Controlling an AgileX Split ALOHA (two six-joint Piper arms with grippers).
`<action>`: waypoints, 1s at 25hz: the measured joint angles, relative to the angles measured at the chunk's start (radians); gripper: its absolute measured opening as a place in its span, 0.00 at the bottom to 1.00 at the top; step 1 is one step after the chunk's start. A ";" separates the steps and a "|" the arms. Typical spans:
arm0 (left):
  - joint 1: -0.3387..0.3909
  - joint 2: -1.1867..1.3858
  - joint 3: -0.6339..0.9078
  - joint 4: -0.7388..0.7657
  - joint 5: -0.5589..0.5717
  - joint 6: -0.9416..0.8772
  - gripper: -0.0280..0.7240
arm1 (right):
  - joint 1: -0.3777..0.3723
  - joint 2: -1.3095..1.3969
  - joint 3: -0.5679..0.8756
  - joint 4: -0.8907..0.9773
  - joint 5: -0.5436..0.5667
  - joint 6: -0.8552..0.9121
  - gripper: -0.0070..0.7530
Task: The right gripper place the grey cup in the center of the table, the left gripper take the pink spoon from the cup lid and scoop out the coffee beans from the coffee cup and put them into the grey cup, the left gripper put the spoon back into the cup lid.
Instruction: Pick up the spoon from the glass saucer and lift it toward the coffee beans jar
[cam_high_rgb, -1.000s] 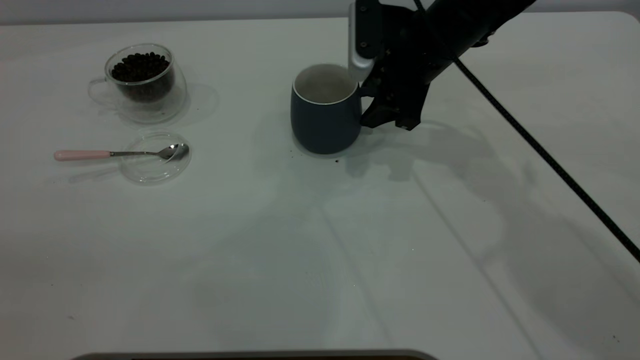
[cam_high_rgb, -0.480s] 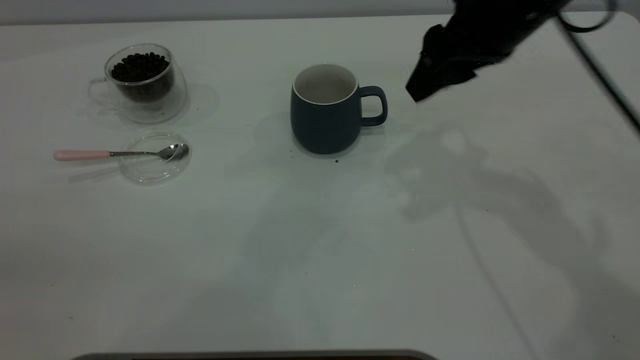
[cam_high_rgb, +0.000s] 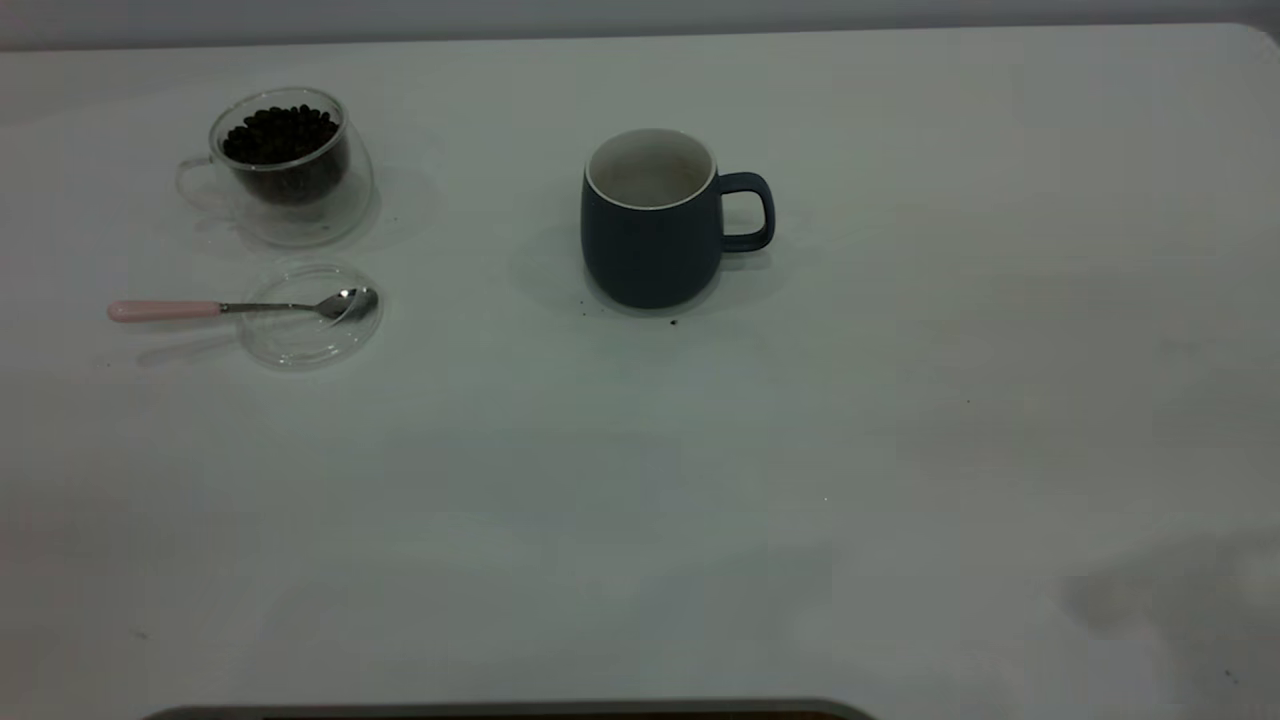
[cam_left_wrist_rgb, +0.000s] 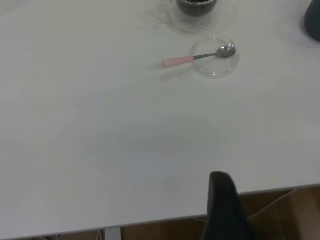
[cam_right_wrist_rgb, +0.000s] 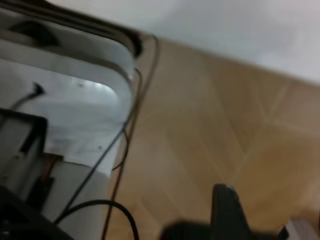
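White desk (cam_high_rgb: 900, 450) holds the grey cup (cam_high_rgb: 650, 225) mid-way, so next the left gripper (cam_left_wrist_rgb: 225, 207), fingers I cannot tell, must grab the pink spoon (cam_high_rgb: 165, 310) at 9 o'clock.

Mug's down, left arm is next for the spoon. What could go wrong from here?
1. The pink spoon lies low across the clear cup lid; a pinch on the handle may drag or tip the lid.
2. The coffee cup sits close behind the lid and may get bumped.
3. Beans may spill on the carry to the grey cup.
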 joint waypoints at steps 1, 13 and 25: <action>0.000 0.000 0.000 0.000 0.000 0.000 0.73 | -0.001 -0.049 0.024 -0.002 0.000 0.009 0.62; 0.000 0.000 0.000 0.000 0.000 0.000 0.73 | -0.161 -0.631 0.082 -0.094 0.070 0.025 0.62; 0.000 0.000 0.000 0.000 0.000 0.000 0.73 | -0.251 -1.173 0.092 -0.100 0.098 0.030 0.62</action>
